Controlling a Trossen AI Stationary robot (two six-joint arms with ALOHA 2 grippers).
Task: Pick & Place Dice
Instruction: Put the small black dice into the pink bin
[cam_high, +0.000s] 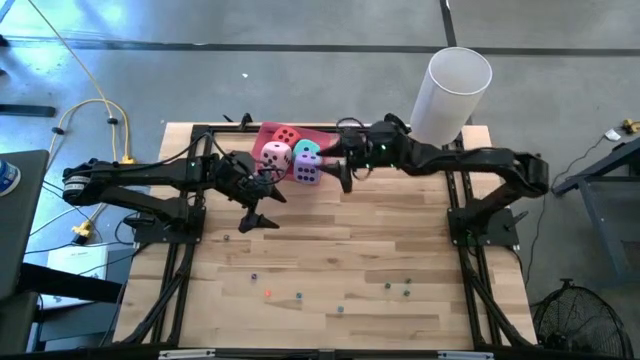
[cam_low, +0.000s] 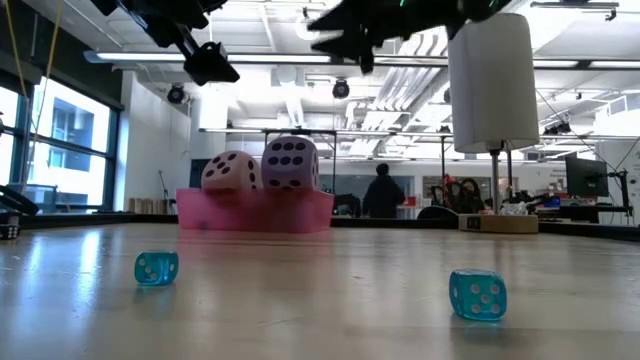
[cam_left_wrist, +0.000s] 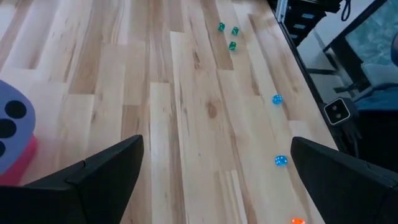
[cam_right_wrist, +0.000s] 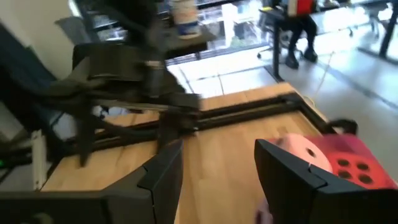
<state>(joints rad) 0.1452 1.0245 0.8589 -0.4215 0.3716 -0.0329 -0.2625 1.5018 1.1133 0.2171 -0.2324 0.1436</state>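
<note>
Four big soft dice sit in a pink tray (cam_high: 262, 138) at the table's far middle: red (cam_high: 287, 136), pink (cam_high: 276, 155), teal (cam_high: 307, 150) and purple (cam_high: 307, 171). Tiny dice lie scattered on the near half of the table, among them a teal one (cam_low: 156, 267) and another (cam_low: 477, 294). My left gripper (cam_high: 265, 206) hangs open above the table, just on the near side of the tray. My right gripper (cam_high: 339, 165) hangs open and raised beside the tray's right end, with nothing between its fingers (cam_right_wrist: 163, 177). The red die (cam_right_wrist: 348, 163) shows past them.
A tall white cylinder (cam_high: 452, 92) stands at the far right corner. Black frame rails (cam_high: 470, 250) run along the table's sides. Small green (cam_left_wrist: 227, 34), blue (cam_left_wrist: 277, 99) and orange (cam_left_wrist: 297, 220) dice dot the near half. A person (cam_low: 381, 192) stands in the room behind.
</note>
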